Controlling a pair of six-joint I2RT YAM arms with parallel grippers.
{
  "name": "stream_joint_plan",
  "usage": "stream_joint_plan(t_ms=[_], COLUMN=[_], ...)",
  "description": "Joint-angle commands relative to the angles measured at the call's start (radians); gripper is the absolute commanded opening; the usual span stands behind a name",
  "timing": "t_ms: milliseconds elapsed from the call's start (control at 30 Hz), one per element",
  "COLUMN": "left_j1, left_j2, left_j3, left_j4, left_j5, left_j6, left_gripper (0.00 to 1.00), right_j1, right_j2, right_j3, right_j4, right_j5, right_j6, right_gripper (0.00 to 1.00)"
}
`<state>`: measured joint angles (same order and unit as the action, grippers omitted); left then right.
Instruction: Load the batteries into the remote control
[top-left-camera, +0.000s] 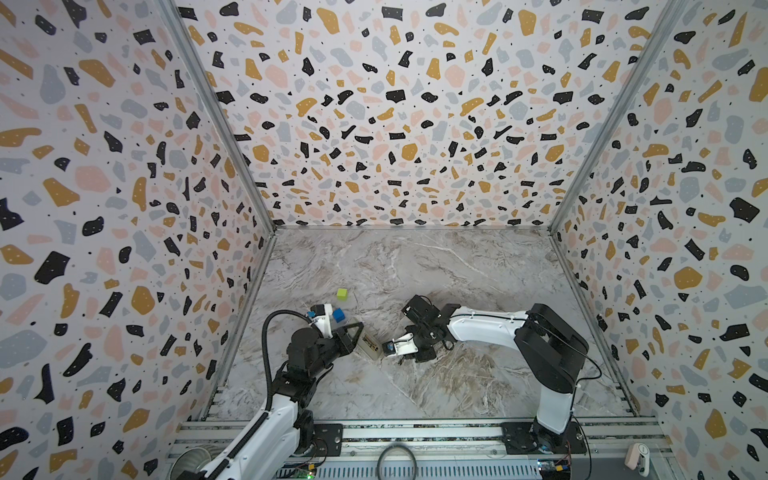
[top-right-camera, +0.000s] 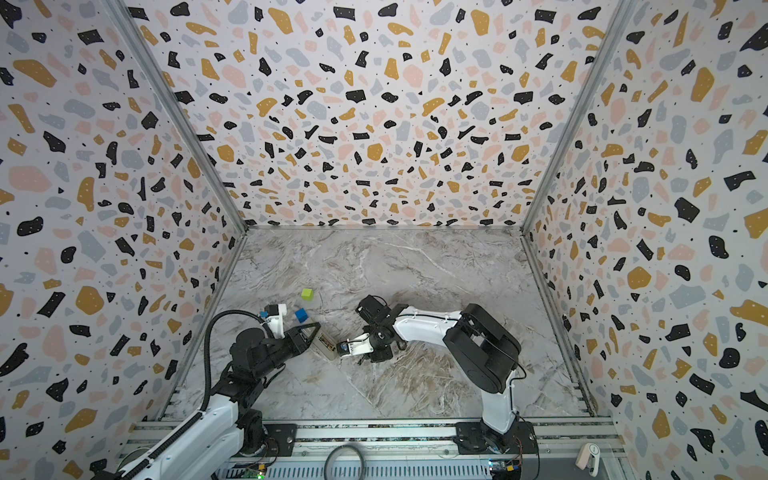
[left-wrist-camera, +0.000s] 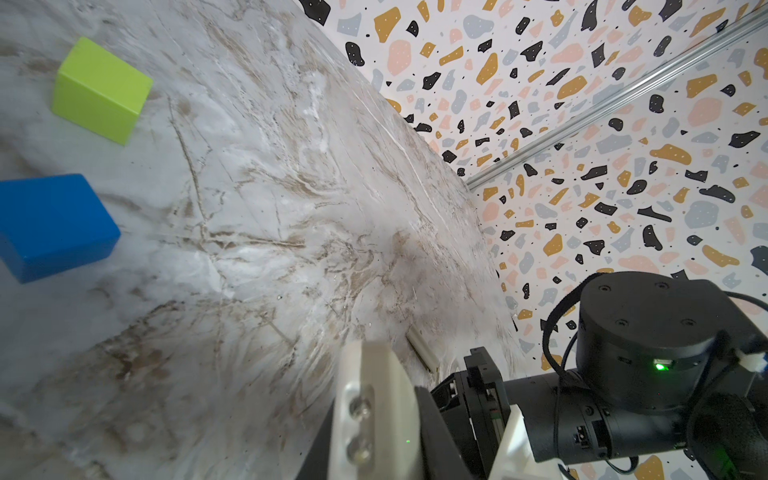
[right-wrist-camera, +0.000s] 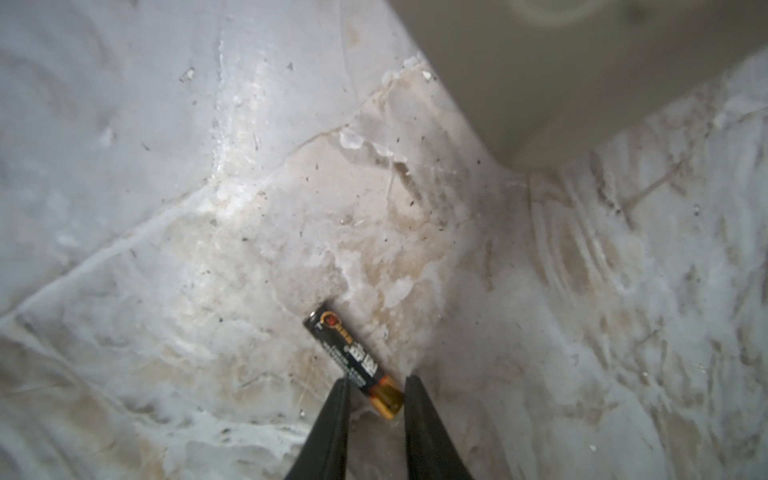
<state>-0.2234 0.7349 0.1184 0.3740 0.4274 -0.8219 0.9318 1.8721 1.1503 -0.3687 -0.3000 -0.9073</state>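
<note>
The right gripper (right-wrist-camera: 376, 384) hung low over the marble table (right-wrist-camera: 166, 208). Its black fingers (right-wrist-camera: 332, 428) narrowly straddled the gold end of a battery (right-wrist-camera: 347, 351) lying flat, and whether they pinched it could not be told. The battery's dark end pointed away beyond the tips. Opposite, the left gripper (top-left-camera: 358, 329) was clenched on the remote control (top-left-camera: 371, 345).
</note>
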Motion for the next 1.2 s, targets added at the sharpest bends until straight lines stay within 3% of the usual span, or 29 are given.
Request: stream_joint_plan(t_ms=[0, 167, 400, 667, 833, 900, 1000, 1167], left_j1=[0.007, 0.007, 0.007, 0.009, 0.01, 0.01, 0.012, 0.012], left_j2=[-0.013, -0.011, -0.013, -0.012, -0.016, -0.027, -0.048, -0.083], left_j3=[-0.003, -0.004, -0.005, 0.012, 0.029, 0.036, 0.039, 0.031], left_j4=[0.02, 0.019, 0.019, 0.005, -0.018, -0.036, -0.053, -0.046], left_j5=[-0.007, -0.007, -0.007, -0.026, -0.06, -0.082, -0.103, -0.101], left_j6=[0.021, 0.022, 0.021, 0.039, 0.06, 0.076, 0.092, 0.091], left_gripper=[0.0, 0.0, 0.0, 0.0, 0.0, 0.0, 0.0, 0.0], right_j1=[0.01, 0.021, 0.031, 0.021, 0.028, 0.025, 0.015, 0.017], right_j2=[0.016, 0.012, -0.058, -0.263, -0.402, -0.427, -0.398, -0.307], right_j3=[0.007, 0.003, -0.035, -0.094, -0.112, -0.093, -0.034, 0.016], right_j4=[-0.058, -0.043, 0.011, 0.046, 0.089, 0.107, 0.036, -0.079], right_j5=[0.008, 0.027, 0.047, -0.017, 0.015, 0.069, 0.089, 0.101], right_j6=[-0.008, -0.006, 0.023, 0.235, 0.552, 0.783, 1.031, 1.338], right_gripper=[0.27, 0.3, 0.48, 0.58, 0.73, 0.8, 0.82, 0.89])
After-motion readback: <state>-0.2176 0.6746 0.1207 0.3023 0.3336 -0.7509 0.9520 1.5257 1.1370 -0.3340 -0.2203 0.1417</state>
